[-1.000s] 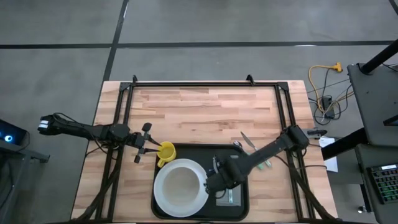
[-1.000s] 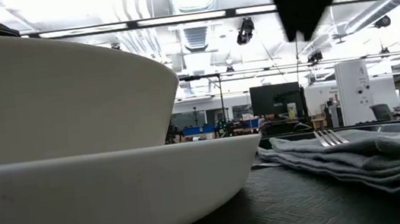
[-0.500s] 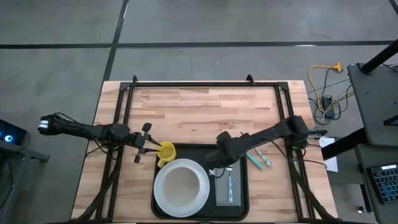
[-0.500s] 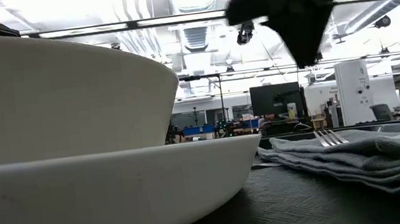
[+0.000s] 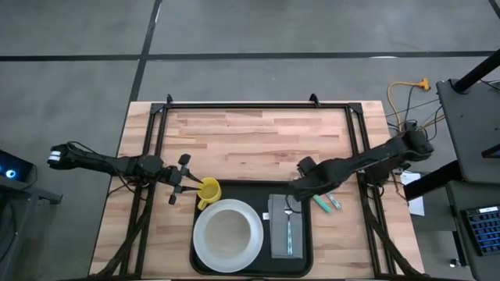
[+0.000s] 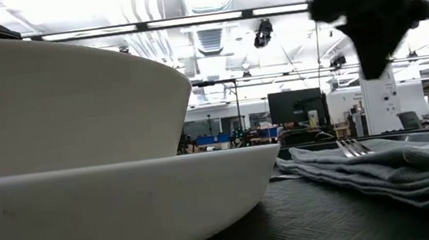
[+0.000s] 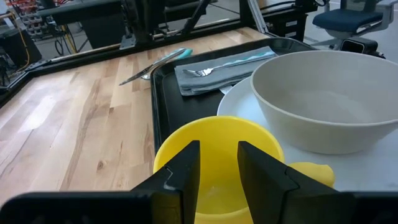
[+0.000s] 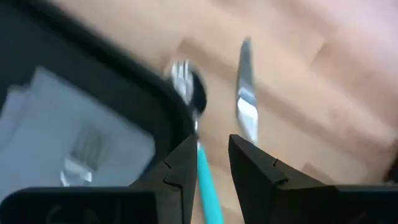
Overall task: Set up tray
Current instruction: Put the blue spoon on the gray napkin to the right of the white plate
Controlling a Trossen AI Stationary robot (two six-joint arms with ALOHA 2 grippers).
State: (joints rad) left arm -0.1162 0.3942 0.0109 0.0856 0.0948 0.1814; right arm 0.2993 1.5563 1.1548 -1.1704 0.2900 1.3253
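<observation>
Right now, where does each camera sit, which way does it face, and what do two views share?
High: above the table, facing down; both arms, tray.
Low: on the tray, facing level; bowl, napkin, right arm above.
Left wrist: past left gripper at yellow cup.
Right wrist: past right gripper down at knife.
Shared: the fork shows in low and left wrist views.

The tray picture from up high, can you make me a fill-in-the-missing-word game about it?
1. The fork lies on the grey ____, which sits on the black tray.
2. The white bowl sits on a white ____.
3. The left gripper fingers point at the ____ mug.
4. The knife lies on the wooden ____, outside the tray.

Missing words: napkin; plate; yellow; table
</observation>
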